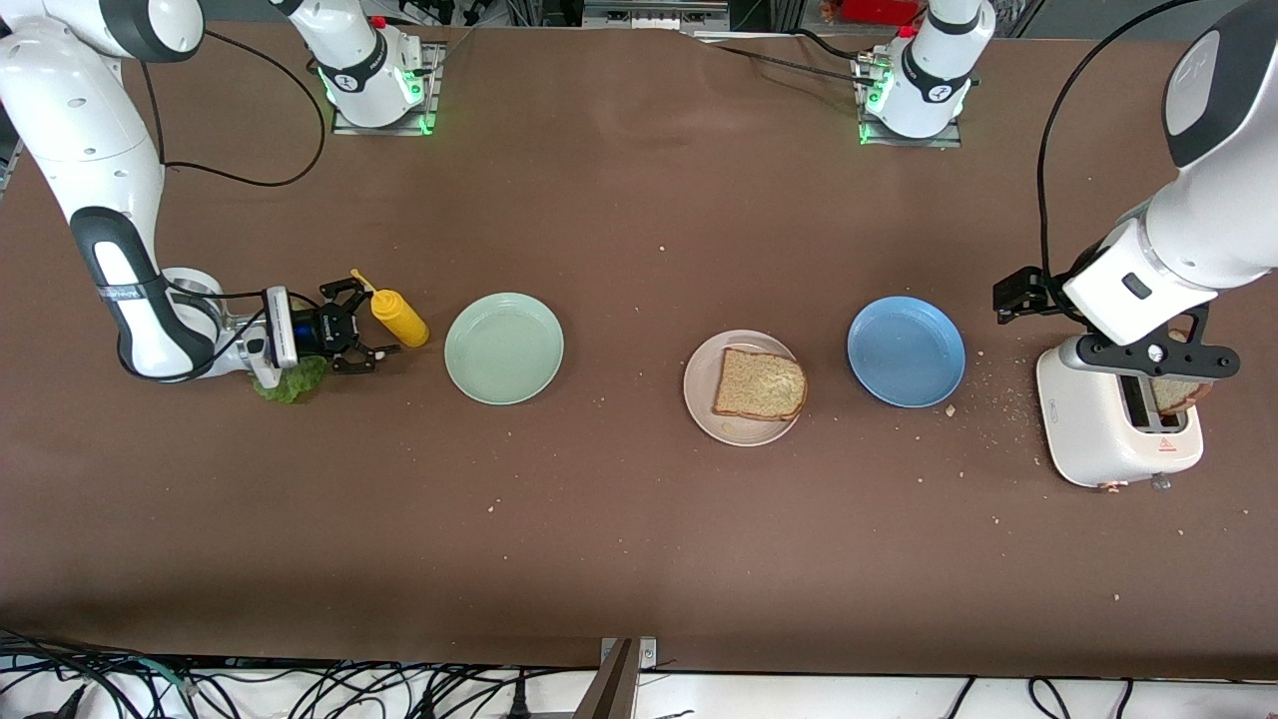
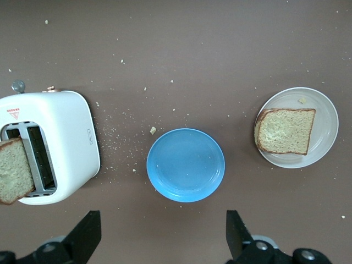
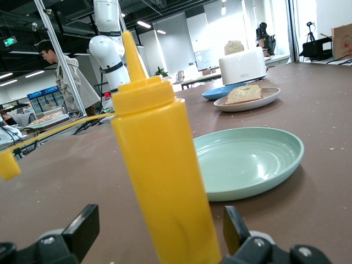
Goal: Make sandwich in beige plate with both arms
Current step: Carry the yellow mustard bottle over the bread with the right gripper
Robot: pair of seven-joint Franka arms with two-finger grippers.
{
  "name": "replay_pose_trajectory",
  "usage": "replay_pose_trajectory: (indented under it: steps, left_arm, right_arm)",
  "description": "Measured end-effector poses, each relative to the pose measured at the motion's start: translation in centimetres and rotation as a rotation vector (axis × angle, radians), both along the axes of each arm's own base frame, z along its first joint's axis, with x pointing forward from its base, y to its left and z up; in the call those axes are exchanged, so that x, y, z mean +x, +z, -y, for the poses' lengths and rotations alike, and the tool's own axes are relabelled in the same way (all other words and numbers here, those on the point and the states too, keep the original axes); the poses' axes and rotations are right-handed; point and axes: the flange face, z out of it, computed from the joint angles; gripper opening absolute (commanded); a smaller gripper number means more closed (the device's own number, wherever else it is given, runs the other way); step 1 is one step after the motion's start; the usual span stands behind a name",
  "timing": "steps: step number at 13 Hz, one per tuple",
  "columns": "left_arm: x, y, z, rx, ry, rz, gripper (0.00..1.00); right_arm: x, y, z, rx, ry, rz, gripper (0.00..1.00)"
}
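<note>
Nearest us, the toaster holds one bread slice in its slot, with the left hand over it, fingers apart. We see crumbs on the brown surface. The beige plate carries one slice between the blue plate and the mint plate. The right hand — open, low, empty — faces the mustard bottle; the lettuce is half hidden beneath the wrist.

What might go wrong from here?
The right tool, open beside the yellow bottle, could tip it, as the bottle stands between its fingers in the wrist view. The lettuce lies under that arm and might get squashed. The left tool, open over the toaster, could tear the tilted slice sticking out.
</note>
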Motion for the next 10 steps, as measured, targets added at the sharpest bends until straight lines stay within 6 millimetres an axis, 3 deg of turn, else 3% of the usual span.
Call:
replay_pose_trajectory:
  steps: [1,2,3,5,6,10]
  left_arm:
    - [0.1,-0.2,0.0,-0.007,0.002,-0.005,1.0]
    - [0.1,-0.3,0.0,-0.021,0.004,-0.01,1.0]
    - [0.1,-0.3,0.1,-0.031,0.005,-0.012,1.0]
    - [-0.1,-0.1,0.3,-0.034,0.0,-0.01,1.0]
    - [-0.3,0.1,0.6,-0.033,-0.004,-0.013,1.0]
    - [-1.6,1.3,0.9,-0.022,-0.014,-0.037,1.0]
  right_arm:
    - [-0.2,-0.1,-0.1,0.008,-0.009,-0.001,0.99]
    - [-0.3,-0.2,-0.4,0.018,-0.021,-0.001,0.92]
    - [-0.2,-0.2,-0.7,0.028,-0.03,0.001,0.57]
    - [0.2,0.0,-1.6,0.044,-0.046,0.02,0.05]
    - [0.4,0.0,-1.9,0.043,-0.051,0.032,0.0]
    - [2.5,0.9,-3.3,-0.009,-0.078,0.087,0.0]
